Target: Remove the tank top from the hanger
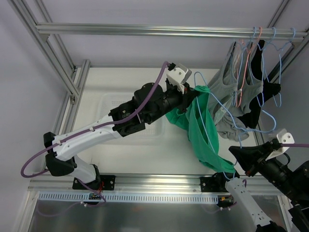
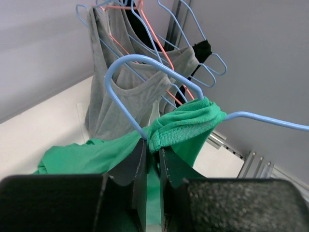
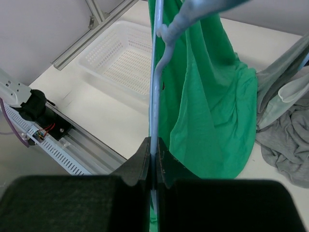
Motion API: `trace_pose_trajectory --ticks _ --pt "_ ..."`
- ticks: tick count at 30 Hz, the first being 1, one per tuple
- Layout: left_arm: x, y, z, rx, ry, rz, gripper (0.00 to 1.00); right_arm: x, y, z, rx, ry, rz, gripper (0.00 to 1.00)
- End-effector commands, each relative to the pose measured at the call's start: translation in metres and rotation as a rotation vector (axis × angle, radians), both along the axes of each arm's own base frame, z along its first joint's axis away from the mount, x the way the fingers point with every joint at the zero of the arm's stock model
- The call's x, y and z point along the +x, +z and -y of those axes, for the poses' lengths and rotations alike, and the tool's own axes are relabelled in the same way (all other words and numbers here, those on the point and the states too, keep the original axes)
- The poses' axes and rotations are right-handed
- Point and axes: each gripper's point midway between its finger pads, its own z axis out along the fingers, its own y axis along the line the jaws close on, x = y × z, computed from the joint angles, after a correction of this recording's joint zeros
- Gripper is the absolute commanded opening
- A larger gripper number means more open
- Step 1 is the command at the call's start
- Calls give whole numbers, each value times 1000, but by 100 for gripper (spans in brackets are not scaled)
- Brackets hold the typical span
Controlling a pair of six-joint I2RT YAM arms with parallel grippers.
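A green tank top (image 1: 200, 128) hangs on a light blue hanger (image 1: 208, 123) held in the air over the table's right middle. My left gripper (image 1: 192, 95) is shut on the tank top's strap (image 2: 186, 126) at the hanger's outer shoulder end. My right gripper (image 1: 235, 163) is shut on the hanger's shoulder arm near the hook, with the green cloth (image 3: 207, 111) draped beside it.
Several grey and black tank tops (image 1: 244, 89) hang on blue and pink hangers from the rail at the back right; some grey cloth lies under them. A white basket (image 1: 137, 118) sits on the table under the left arm, and shows in the right wrist view (image 3: 123, 63).
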Motion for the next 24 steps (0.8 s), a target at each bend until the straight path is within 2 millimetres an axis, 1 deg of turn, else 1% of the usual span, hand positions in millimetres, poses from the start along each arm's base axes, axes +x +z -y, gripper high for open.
trace_pose_trajectory --ticks 1,3,7,8,10,11,12,13,14,15,17,18,19,20,22,24 --pt "26 29 -54 -16 238 72 0 -7 2 4 -56 64 51 0" --pt "33 32 -68 -17 315 71 0 -13 0 8 -73 95 61 0" --pt "41 30 -85 -40 410 43 0 -19 -5 19 -106 106 61 0" --pt "41 30 -86 -48 413 36 0 -19 -5 19 -106 112 61 0" --pt "41 31 -87 -65 412 25 0 -14 -12 26 -131 73 35 0" --pt "39 31 -86 -69 403 23 0 -7 -15 28 -146 47 10 0" --pt "36 33 -82 -74 368 26 0 1 -21 32 -161 8 -21 0" --pt "34 32 -78 -71 346 27 1 5 -25 30 -172 3 -43 0" --pt "32 33 -72 -71 316 30 3 11 -27 27 -178 8 -64 0" --pt "26 33 -62 -67 255 34 3 12 -29 21 -172 29 -78 0" --pt "20 33 -48 -67 184 36 4 19 -29 12 -156 48 -99 0" --pt "13 34 -39 -68 121 38 4 20 -28 9 -145 56 -104 0" --pt "10 35 -35 -73 98 37 3 24 -25 4 -123 58 -98 0" --pt "9 30 -29 -70 79 26 3 26 -22 2 -112 60 -91 0" --pt "5 30 -23 -72 49 24 4 30 -15 -1 -89 61 -63 0" --pt "5 24 -18 -58 35 17 8 29 -9 -3 -69 71 -43 0"
